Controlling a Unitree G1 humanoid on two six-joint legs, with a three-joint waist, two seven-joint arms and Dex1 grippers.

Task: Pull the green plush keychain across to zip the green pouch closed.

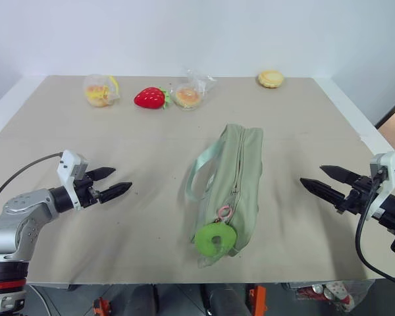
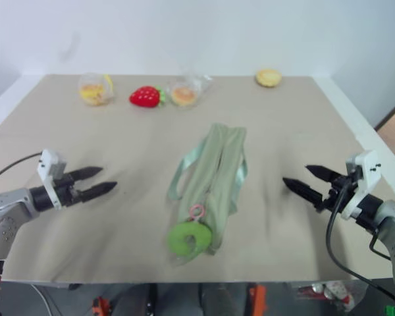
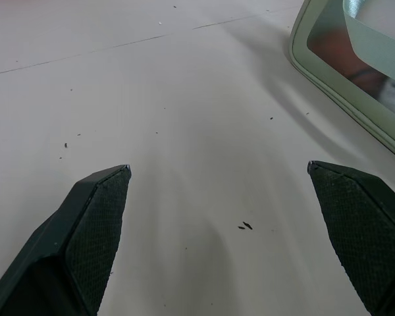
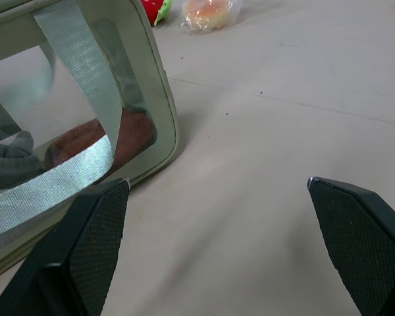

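- Lying mid-table, the pouch (image 1: pixel 234 184) is pointing its keychain (image 1: pixel 215 238) end at the near edge, ready for pulling.
- Left gripper (image 1: pixel 115 182) and right gripper (image 1: pixel 318 181) are flanking it, jaws apart, holding nothing.

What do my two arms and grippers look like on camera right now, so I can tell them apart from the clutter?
Both match: silver-grey metal forearms, each ending in a white block on a black wrist. The left gripper and right gripper each have two black, tapered, pointed fingers; the wrist views show cross-hatched textured pads on their inner faces. A thin black cable loops along each arm.
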